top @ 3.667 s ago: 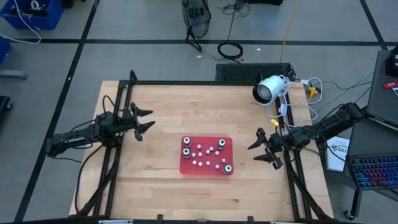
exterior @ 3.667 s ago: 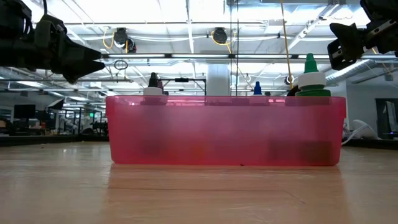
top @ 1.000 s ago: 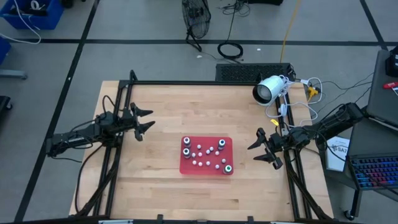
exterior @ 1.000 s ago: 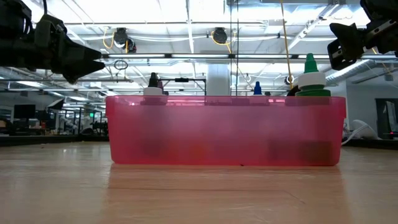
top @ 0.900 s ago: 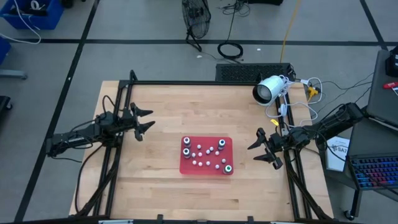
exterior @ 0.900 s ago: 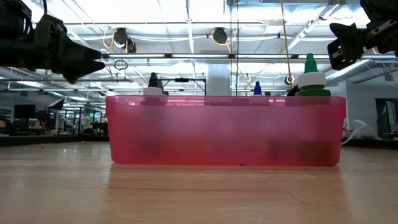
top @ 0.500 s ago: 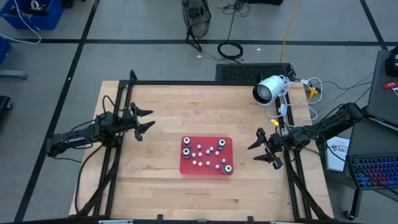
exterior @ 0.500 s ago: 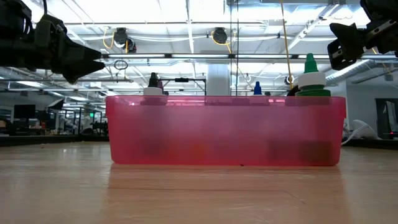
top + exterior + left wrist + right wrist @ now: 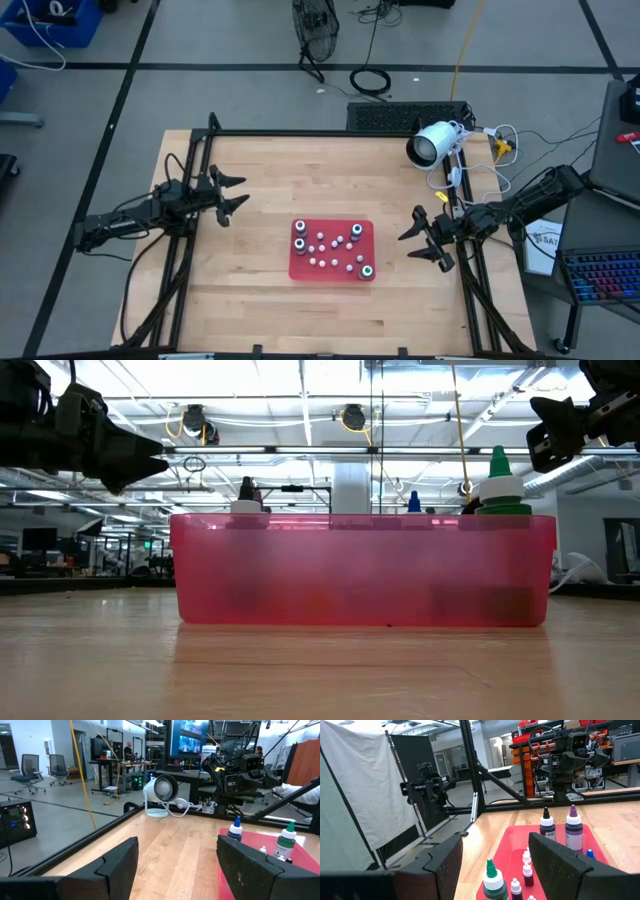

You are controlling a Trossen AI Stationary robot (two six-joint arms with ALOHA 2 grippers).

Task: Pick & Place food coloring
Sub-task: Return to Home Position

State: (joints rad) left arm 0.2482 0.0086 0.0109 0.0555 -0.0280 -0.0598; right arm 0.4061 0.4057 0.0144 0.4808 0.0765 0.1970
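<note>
A red rectangular tray [image 9: 296, 262] sits mid-table, toward the near side, and holds several small food coloring bottles [image 9: 325, 248] standing upright, among them a green-capped one [image 9: 367, 270] in its near right corner. In the low view the tray [image 9: 362, 568] fills the middle, with the green cap [image 9: 499, 486] rising above its rim. My left gripper [image 9: 232, 193] hovers open over the table's left side, apart from the tray. My right gripper [image 9: 424, 240] hovers open just right of the tray. The right wrist view shows the bottles [image 9: 525, 869] close ahead.
A white lamp [image 9: 433, 144] with cables rests at the far right corner of the table. Black frame rails [image 9: 184, 250] run along the left and right table edges. Bare wood lies around the tray on all sides.
</note>
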